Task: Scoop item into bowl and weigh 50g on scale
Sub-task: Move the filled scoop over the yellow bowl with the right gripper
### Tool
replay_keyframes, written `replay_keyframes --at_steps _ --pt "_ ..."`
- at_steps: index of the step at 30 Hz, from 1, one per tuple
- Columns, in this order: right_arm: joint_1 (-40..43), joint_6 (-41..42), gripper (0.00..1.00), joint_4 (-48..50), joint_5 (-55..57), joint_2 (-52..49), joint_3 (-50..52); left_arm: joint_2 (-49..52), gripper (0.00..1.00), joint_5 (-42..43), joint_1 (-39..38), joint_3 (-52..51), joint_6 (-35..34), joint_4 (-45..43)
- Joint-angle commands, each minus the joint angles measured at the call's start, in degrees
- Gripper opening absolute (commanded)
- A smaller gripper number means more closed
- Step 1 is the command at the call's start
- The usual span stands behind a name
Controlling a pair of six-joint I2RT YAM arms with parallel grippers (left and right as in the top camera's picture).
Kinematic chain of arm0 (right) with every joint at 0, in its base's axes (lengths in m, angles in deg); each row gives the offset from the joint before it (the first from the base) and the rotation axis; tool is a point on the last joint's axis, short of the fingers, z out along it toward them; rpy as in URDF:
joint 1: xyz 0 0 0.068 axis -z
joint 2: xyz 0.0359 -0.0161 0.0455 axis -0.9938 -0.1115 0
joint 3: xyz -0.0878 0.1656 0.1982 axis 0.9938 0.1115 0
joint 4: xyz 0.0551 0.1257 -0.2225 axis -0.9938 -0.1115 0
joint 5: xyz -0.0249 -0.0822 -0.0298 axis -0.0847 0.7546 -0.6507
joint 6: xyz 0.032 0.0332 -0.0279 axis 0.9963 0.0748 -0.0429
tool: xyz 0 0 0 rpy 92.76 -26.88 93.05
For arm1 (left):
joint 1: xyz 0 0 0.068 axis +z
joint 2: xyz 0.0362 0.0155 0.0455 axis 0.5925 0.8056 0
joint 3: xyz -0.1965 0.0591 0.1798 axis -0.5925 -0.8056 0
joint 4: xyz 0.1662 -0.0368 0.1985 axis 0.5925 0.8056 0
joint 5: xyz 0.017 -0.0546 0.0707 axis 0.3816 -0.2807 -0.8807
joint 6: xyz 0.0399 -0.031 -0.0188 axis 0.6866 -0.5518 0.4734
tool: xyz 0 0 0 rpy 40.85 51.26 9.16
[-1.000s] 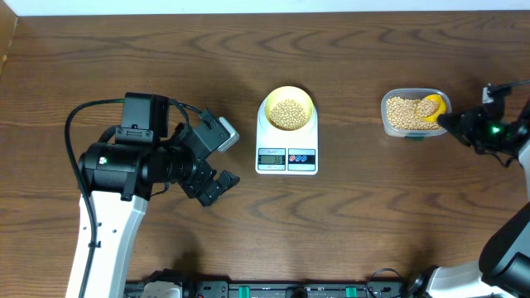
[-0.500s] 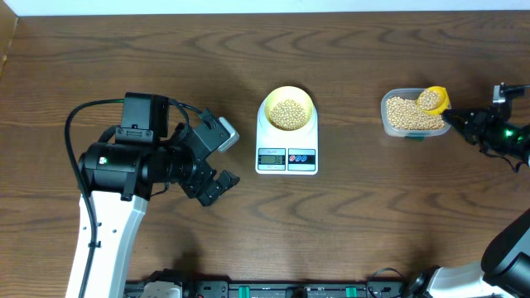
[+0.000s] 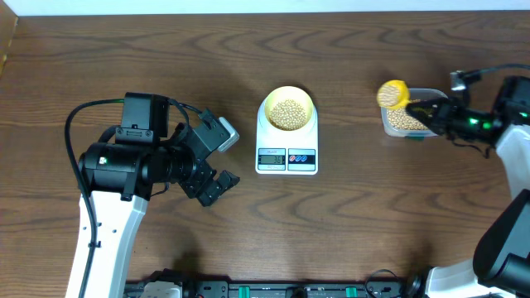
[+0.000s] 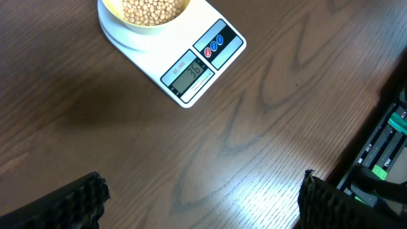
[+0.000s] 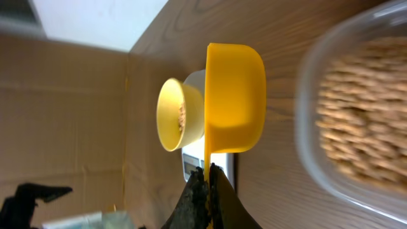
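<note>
The pale yellow bowl (image 3: 287,109) stands on the white scale (image 3: 286,141), with beans (image 3: 287,113) in it; the left wrist view shows them too, and the scale (image 4: 191,63) display reads 36. More beans (image 3: 403,121) lie in a clear container (image 3: 387,124) at the right. My right gripper (image 3: 431,110) is shut on the handle of a bright yellow scoop (image 3: 392,93), held above the container's left edge. The right wrist view shows the scoop (image 5: 234,98) with the bowl (image 5: 175,114) beyond. My left gripper (image 3: 217,184) is open and empty, left of the scale.
The container (image 5: 318,159) fills the right of the right wrist view. The table's front edge with black equipment (image 4: 381,152) lies to the right in the left wrist view. Brown cardboard stands beyond the table's left end.
My right gripper has lifted the scoop out of the container's beans and carried it left, to above the container's left edge. The left arm has not moved.
</note>
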Motion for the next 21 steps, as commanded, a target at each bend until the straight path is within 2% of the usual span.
replay_keyframes --at_steps 1,9,15,21 --pt "-4.2 -0.33 0.01 1.53 -2.08 0.28 0.02 0.09 0.98 -0.35 0.31 0.09 -0.07 0.13" --pt "-11.78 5.22 0.01 6.6 -2.05 0.28 0.02 0.09 0.98 -0.37 0.31 0.09 -0.07 0.13" --pt "-17.35 5.6 0.01 12.59 -1.66 0.28 0.02 0.09 0.98 -0.35 0.31 0.09 -0.07 0.13" --pt "-23.45 7.13 0.01 16.28 6.19 0.28 0.02 0.09 0.98 -0.35 0.31 0.09 -0.07 0.13"
